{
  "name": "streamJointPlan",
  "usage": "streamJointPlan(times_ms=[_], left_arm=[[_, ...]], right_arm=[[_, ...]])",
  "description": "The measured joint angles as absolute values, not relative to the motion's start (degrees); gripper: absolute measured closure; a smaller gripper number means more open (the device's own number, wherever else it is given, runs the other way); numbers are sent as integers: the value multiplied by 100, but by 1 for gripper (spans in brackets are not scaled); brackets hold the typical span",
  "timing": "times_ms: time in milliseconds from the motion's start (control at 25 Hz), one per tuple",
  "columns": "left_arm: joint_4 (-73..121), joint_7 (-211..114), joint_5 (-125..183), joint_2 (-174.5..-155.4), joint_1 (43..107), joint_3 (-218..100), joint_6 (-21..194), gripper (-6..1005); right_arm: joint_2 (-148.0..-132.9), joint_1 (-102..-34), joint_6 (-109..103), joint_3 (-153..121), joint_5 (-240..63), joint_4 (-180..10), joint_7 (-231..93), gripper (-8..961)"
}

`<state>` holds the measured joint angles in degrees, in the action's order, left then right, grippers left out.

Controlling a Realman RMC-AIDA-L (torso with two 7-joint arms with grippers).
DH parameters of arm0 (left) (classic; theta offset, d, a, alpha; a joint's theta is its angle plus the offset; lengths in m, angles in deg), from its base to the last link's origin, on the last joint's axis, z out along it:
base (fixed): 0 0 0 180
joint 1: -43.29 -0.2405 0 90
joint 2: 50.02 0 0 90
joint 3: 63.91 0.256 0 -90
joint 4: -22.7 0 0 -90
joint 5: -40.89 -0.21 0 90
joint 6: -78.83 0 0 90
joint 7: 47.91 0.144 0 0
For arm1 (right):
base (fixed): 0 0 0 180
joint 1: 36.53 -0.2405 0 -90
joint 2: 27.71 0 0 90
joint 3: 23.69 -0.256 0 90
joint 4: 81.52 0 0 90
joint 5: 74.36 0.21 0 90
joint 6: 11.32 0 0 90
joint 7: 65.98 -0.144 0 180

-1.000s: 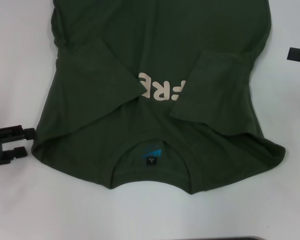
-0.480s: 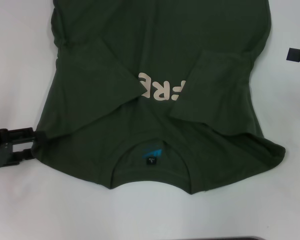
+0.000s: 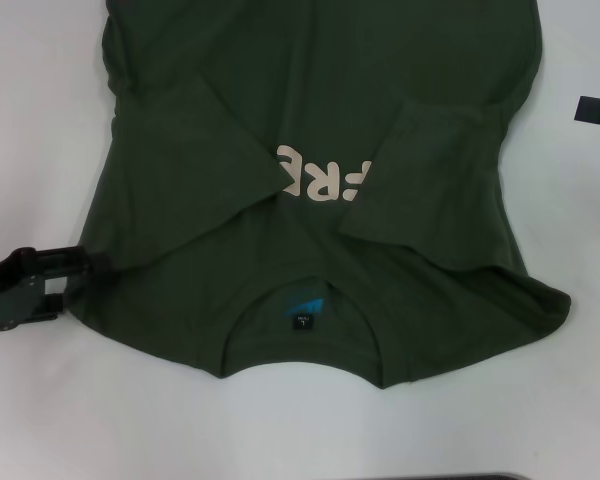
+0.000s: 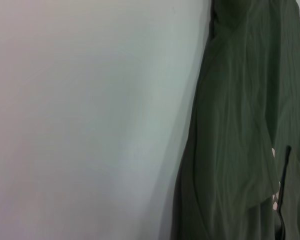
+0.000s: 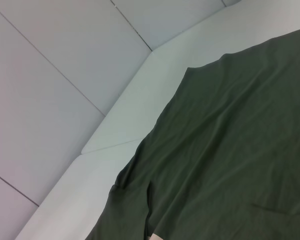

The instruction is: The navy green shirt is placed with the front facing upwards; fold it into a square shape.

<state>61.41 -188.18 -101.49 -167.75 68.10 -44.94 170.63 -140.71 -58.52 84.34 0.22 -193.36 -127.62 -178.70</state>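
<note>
Left gripper [image 3: 68, 280] sits with parted fingers at the left shoulder edge of the navy green shirt [image 3: 310, 120], which lies face up on the white table [image 3: 40, 120], both sleeves folded inward. Right gripper [image 3: 597, 110] waits beside the shirt's right edge; its fingers' state cannot be told.

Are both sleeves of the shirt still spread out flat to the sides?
No, in the head view both sleeves of the navy green shirt are folded inward over the chest, covering part of the cream letters.
</note>
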Motion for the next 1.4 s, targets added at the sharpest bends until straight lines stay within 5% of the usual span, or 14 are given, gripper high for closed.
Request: streamJointPlan(times_ms=[400,1040,1400], left_arm=[[6101,-18836,-10131,-16758,6876,-4481,17077,308],[6157,-18668,-10175,-16724,6897,-4422,17580,945],[6155,-18600,-10327,-16740,6798,-4425,17703,959]], right_arm=[[-14052,-5850,8439,22,-19335,-12658,-17874,65],[-14015,-5853,8448,56,-19487,-12600,-17962,65],[-13754,-5890,8746,65,-20525,-12609,-18787,66]])
